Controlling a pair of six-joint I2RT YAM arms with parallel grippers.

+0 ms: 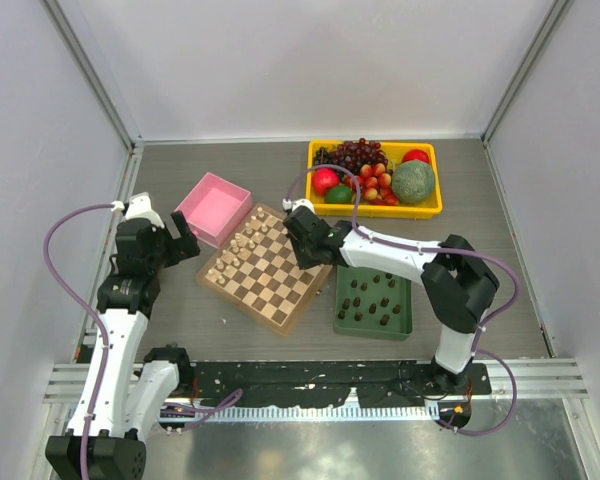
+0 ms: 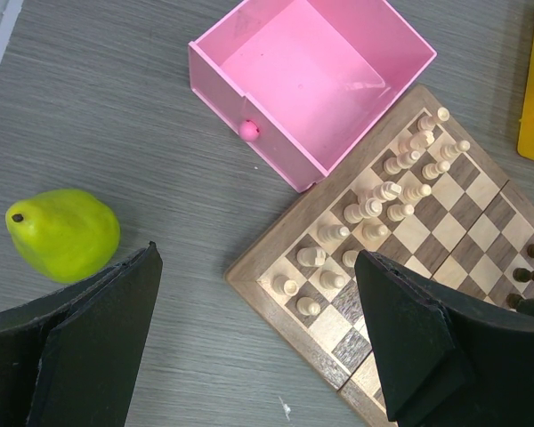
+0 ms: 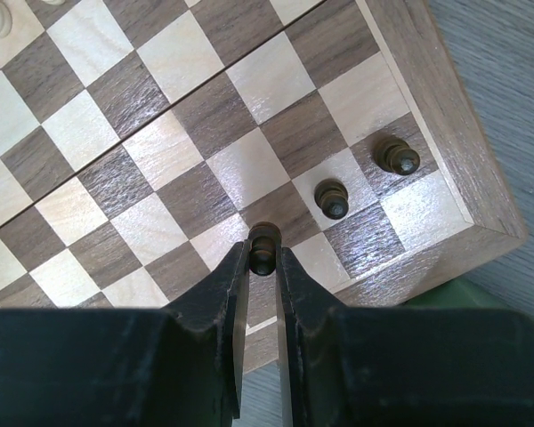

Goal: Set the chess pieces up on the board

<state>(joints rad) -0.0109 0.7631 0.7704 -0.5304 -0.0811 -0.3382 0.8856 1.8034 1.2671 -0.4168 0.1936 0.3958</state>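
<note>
Currently the right gripper (image 3: 263,260) is pinching one dark chess piece (image 3: 264,237) between nearly closed fingers. It is holding the piece upright over the board (image 3: 160,133), near the corner by the tan border. Whether the piece's base is touching the wood cannot be told.

The held piece is showing as tiny and near-black brown, with a rounded knob on top. It is much narrower than one square.

Two more dark pieces (image 3: 333,199) (image 3: 397,157) are standing upright on neighbouring squares of the second row in from the edge, just beside the held one and apart from each other.

In the top view, the remaining dark pieces (image 1: 372,300) are sitting scattered in the green tray (image 1: 372,333), which is lying just right of the board. The cream pieces (image 1: 242,245) are occupying two rows along the board's far-left side.

The left gripper (image 2: 258,267) is hovering with its fingers spread wide and gripping nothing, above the table by the board's left corner. The pink box (image 2: 249,116) and a green pear (image 2: 62,233) are lying nearby.
</note>
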